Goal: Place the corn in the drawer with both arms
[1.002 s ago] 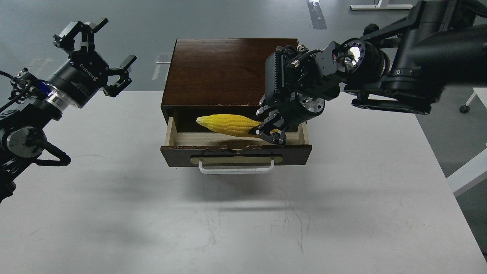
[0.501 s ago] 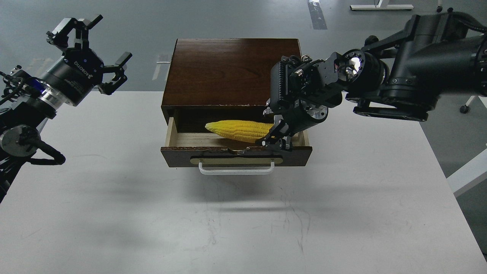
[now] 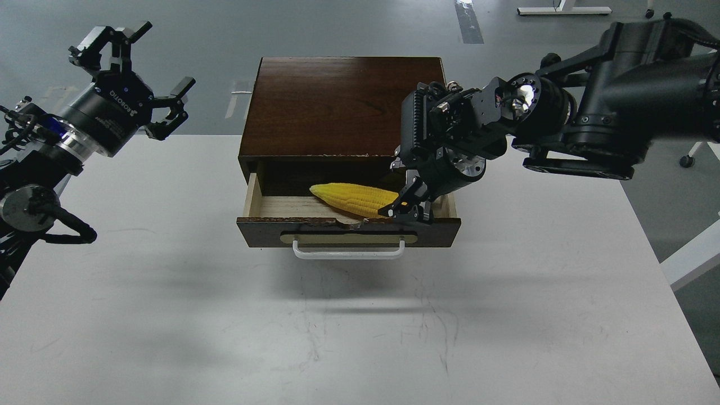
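— Grey floor behind, white worktop (image 3: 169, 315) in front: what do you have on it?

— You are looking at a dark brown wooden box (image 3: 343, 107) at the far middle of the worktop, its drawer (image 3: 349, 222) pulled out toward you, pale wood inside, white bar handle (image 3: 349, 250) on a brass-coloured plate across the dark front.

— And the corn?

— You see the corn (image 3: 354, 198) low inside the drawer, lying crosswise, its pointed tip to the left, its thick end to the right. Whether it rests on the drawer floor you cannot tell.

— Who has hold of it?

— Your right gripper (image 3: 406, 209), reaching in from the right with the arm bent down over the drawer's right half, is open beside the thick end of the corn, not holding it.

— The other side?

— Your left gripper (image 3: 126, 79) hangs up at the far left, well apart from the box, above the worktop's back edge, fingers spread wide and grasping nothing.
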`<action>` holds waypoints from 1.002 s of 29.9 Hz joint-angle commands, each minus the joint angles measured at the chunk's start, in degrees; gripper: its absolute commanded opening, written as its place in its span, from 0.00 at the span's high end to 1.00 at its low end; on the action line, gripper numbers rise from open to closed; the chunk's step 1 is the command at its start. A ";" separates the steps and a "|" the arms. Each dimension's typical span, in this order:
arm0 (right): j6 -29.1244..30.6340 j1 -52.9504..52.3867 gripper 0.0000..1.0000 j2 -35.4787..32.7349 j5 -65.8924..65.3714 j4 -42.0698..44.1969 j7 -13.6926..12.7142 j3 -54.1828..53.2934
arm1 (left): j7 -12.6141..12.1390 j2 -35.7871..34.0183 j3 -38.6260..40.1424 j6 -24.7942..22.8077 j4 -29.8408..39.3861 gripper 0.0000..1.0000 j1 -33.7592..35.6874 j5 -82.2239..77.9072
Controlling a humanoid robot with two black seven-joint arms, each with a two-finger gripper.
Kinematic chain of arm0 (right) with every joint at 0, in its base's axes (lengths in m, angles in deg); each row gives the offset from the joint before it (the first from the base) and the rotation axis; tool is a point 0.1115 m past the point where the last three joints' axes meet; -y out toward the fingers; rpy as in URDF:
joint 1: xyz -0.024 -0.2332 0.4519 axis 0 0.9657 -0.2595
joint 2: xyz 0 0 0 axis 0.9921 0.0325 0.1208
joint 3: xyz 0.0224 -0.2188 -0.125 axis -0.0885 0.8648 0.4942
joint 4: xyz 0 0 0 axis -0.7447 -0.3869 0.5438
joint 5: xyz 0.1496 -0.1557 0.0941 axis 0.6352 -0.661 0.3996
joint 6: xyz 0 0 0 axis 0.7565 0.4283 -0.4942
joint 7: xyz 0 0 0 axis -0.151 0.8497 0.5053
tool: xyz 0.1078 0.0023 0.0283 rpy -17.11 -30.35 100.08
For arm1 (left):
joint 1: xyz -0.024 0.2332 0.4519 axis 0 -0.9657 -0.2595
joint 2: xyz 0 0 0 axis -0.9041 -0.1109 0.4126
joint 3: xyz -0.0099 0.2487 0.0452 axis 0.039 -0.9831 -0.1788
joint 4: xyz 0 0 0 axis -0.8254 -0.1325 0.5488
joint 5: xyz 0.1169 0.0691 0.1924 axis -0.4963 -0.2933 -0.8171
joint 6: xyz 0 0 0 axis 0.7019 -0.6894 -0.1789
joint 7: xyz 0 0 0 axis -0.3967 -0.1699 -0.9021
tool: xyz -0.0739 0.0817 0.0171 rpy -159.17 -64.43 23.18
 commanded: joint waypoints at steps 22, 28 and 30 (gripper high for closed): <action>-0.11 4.48 0.04 -26.56 48.68 -6.20 -0.07 -28.32 | -0.03 0.56 0.05 0.00 0.00 0.02 0.00 0.00; -0.28 27.77 0.01 -33.42 59.41 -4.62 -0.07 -49.15 | -0.03 0.82 0.14 0.00 0.00 0.02 0.00 0.00; -0.28 38.02 0.01 -33.96 61.17 -2.87 -0.07 -57.13 | -0.03 1.09 0.14 0.00 0.00 0.02 0.00 0.00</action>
